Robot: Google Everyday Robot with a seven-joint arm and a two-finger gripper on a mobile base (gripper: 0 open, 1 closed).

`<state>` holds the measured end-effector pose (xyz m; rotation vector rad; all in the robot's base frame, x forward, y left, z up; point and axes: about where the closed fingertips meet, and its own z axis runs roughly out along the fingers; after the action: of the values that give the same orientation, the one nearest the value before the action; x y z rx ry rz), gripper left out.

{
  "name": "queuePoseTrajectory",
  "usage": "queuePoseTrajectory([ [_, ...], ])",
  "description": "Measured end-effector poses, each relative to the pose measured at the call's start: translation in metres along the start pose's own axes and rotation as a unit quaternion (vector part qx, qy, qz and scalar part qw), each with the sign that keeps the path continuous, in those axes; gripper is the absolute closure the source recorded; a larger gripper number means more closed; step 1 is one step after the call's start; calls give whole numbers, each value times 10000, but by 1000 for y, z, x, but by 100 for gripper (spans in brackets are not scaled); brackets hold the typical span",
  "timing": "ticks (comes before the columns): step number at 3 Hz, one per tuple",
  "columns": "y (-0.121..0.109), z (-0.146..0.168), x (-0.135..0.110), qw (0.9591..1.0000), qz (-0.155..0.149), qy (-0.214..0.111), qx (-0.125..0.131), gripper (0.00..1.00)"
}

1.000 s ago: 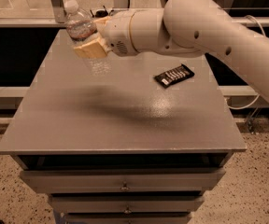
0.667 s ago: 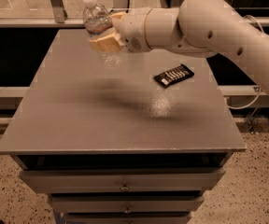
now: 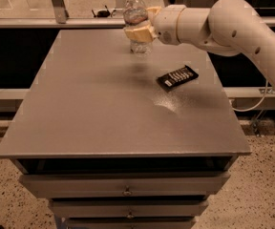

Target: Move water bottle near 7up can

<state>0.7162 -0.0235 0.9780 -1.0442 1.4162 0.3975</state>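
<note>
Hiding the middle of the water bottle (image 3: 135, 12), the tan fingers (image 3: 144, 34) of the hand (image 3: 138, 33) are clenched around it, grasping it upright, white cap on top. Whether the bottle's base touches the worktop (image 3: 89, 109) cannot be told. The bottle stands beyond and left of the black packet (image 3: 177, 78), well apart from it. The arm (image 3: 223, 20) stretches level above the packet's far side, cut off at the right edge.
</note>
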Motion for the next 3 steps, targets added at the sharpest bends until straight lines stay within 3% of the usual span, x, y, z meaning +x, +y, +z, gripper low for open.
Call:
queuePoseTrajectory([
  [1,-42,3,32,9995,150,-8,288,100],
  [2,-69,3,60,9982,326,35,500,100],
  [3,-85,-1,78,9967,503,53,641,85],
])
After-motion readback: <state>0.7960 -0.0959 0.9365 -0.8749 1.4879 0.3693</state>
